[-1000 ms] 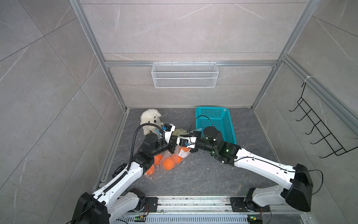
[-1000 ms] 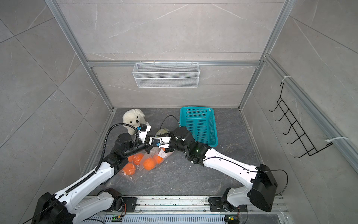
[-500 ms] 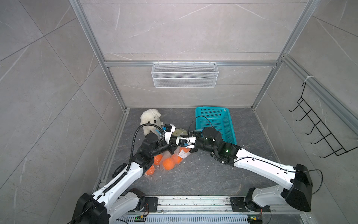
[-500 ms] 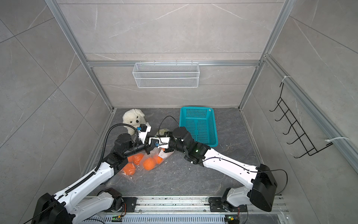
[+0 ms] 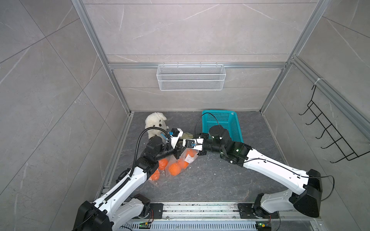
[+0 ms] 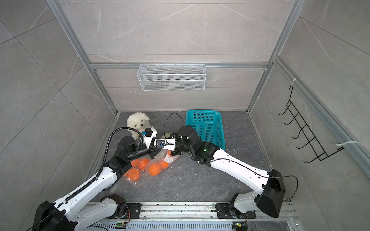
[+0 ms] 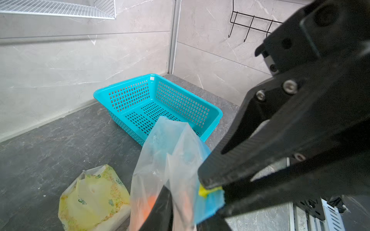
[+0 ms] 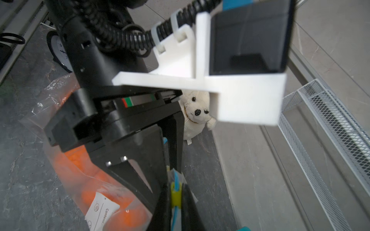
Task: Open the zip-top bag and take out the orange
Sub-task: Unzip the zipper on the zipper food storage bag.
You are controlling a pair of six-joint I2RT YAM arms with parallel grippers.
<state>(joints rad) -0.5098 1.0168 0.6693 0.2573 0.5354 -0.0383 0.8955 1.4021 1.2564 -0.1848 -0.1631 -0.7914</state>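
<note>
One clear zip-top bag (image 5: 167, 172) holds at least five oranges (image 5: 174, 169), some hidden behind an arm. There are also one teal basket (image 5: 220, 120), one white plush dog (image 5: 155, 123), one yellow printed plastic bag (image 7: 94, 198), one wire wall basket (image 5: 191, 81) and one black hook rack (image 5: 330, 129).

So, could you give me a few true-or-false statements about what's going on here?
1. The teal basket is empty. True.
2. The oranges are already out of the zip-top bag. False: they lie inside it.
3. The right pincer grips the bag's yellow zip slider. True.
4. The white plush dog sits in the basket. False: it stands on the table, outside the basket.
5. The left pincer hangs clear of the bag. False: it is closing on the bag's top.
</note>
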